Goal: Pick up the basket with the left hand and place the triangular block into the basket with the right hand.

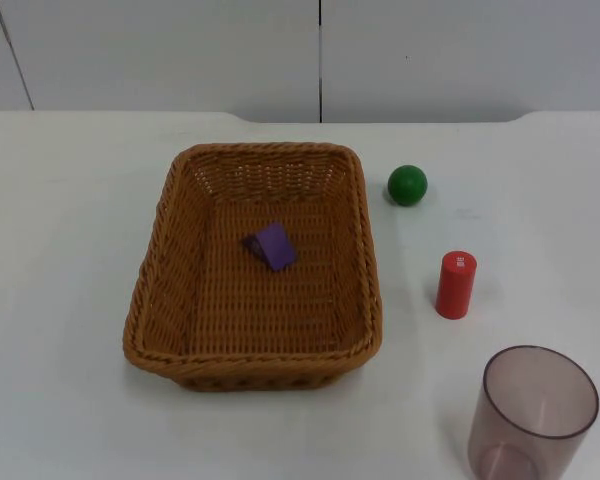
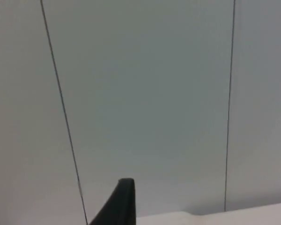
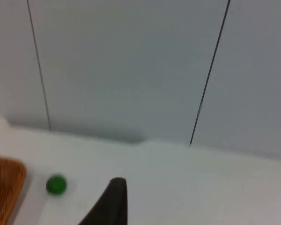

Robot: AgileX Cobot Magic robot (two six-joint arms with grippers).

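Observation:
A brown wicker basket (image 1: 263, 150) stands on the white table, left of the middle. A purple triangular block (image 1: 272, 245) lies inside it on the woven floor, near the centre. My left gripper (image 2: 122, 206) is moving, raised, and faces the grey partition wall. My right gripper (image 3: 113, 204) is also moving, raised, looking over the table's far edge toward the wall, with a corner of the basket (image 3: 4, 187) and a green ball (image 3: 55, 184) in front of it. Neither gripper touches the basket or the block.
The green ball (image 1: 407, 185) rests just right of the basket's far corner. A red cylinder (image 1: 456, 285) stands upright to the basket's right. A translucent brownish cup (image 1: 535, 415) stands at the front right. The wall (image 1: 320, 55) closes the table's far side.

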